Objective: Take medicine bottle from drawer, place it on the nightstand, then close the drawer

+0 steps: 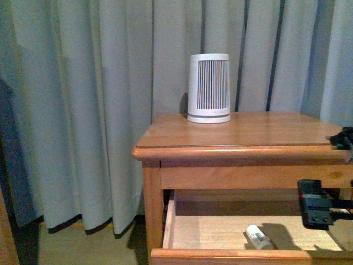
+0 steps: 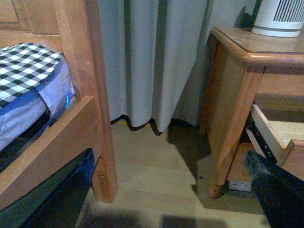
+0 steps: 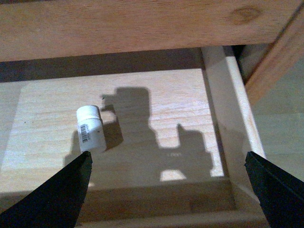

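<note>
R gripper gaping wide nr medicine bottle in drawer, itself mostly off-frame.

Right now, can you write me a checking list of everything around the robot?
Surface: nightstand top, bare wood but for one device.
Job's things: medicine bottle lies on its side in the open drawer.
Clutter: ribbed white device, upright at the top's back.
Claws: right claw open over the drawer, apart from the bottle; left claw open, empty, facing the floor.
Cables: nothing seen.
Surroundings: grey curtain behind; wooden bed with checked bedding beside.
</note>
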`<state>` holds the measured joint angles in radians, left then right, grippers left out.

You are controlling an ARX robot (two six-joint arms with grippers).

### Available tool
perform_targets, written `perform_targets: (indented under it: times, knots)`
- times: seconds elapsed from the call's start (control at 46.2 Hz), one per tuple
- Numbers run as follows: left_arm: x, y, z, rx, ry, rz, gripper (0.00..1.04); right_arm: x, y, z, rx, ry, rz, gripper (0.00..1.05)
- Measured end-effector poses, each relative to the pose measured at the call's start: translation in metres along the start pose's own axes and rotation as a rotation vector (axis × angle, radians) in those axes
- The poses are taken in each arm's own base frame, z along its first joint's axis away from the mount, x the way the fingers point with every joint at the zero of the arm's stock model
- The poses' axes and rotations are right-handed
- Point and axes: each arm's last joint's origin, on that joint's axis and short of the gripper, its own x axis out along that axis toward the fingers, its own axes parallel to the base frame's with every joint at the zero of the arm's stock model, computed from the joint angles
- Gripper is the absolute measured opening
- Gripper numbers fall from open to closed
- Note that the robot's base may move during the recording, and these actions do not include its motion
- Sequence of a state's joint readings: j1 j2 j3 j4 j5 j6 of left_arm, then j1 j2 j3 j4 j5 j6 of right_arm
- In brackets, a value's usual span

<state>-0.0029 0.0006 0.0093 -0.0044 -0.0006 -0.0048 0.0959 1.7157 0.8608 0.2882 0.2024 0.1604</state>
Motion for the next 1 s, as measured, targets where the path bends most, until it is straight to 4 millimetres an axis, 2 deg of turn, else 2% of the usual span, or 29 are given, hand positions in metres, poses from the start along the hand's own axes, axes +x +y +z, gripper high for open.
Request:
perform_targets:
  times: [0.195, 0.476, 0.995]
  knots:
    - [0.0, 0.0, 0.0, 0.0, 0.0, 0.0, 0.98, 0.04, 0.029, 0.001, -0.027, 0.051, 0.047, 0.98]
    - [0.0, 0.0, 0.0, 0.0, 0.0, 0.0, 0.98, 0.084, 0.057, -0.019, -0.07, 0.105, 0.038, 0.98]
    - [0.0, 0.0, 0.0, 0.0, 0.0, 0.0, 0.98, 0.121, 0.076, -0.026, -0.076, 0.128, 0.038, 0.98]
